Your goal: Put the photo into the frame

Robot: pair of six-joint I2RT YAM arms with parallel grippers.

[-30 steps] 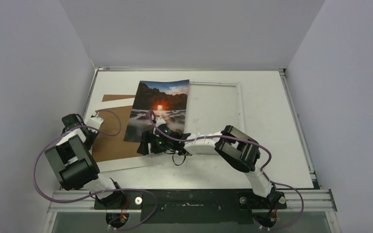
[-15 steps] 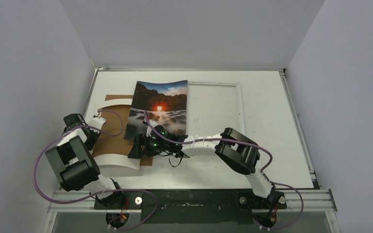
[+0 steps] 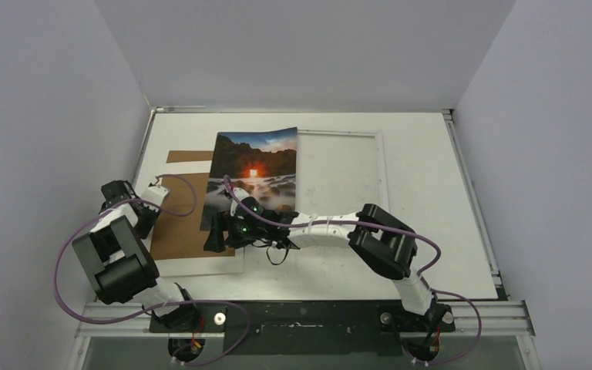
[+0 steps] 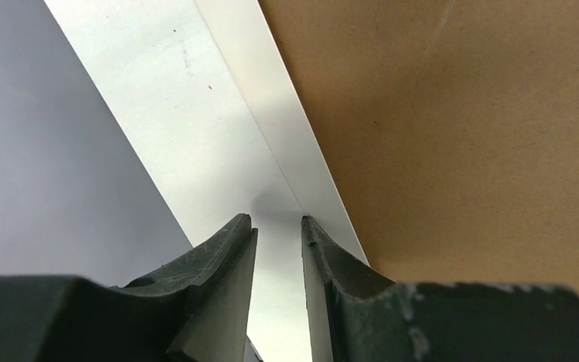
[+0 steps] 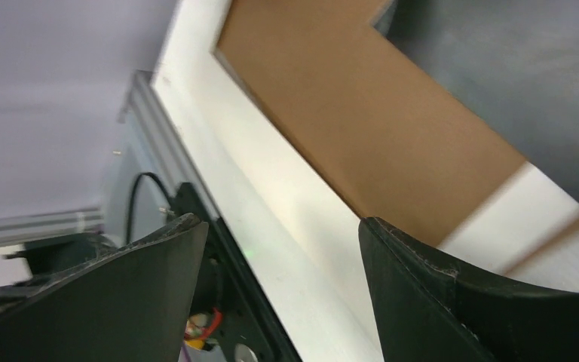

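Observation:
The photo [image 3: 253, 173] lies aslant across the frame's left side, its far edge curled up. The white frame [image 3: 341, 133] lies flat at the back centre. My right gripper [image 3: 215, 234] reaches left to the photo's near left corner, over the brown backing board [image 3: 179, 220]. In the right wrist view it [image 5: 275, 226] stands wide open, only the board [image 5: 362, 128], white sheet, table and black base rail showing between the fingers. My left gripper [image 3: 153, 188] is at the board's left edge. Its fingers [image 4: 230, 249] stand narrowly apart over a white strip [image 4: 271, 98], nothing between them.
The brown board [image 4: 460, 136] lies under a white sheet [image 3: 200, 264] with a window at the left. A grey wall runs close along the table's left edge [image 3: 142, 154]. The black base rail [image 3: 308, 316] borders the near side.
My right gripper has risen at the photo's near edge. The white sheet's near edge curled up half a second ago and lies flat again. The left arm has kept still.

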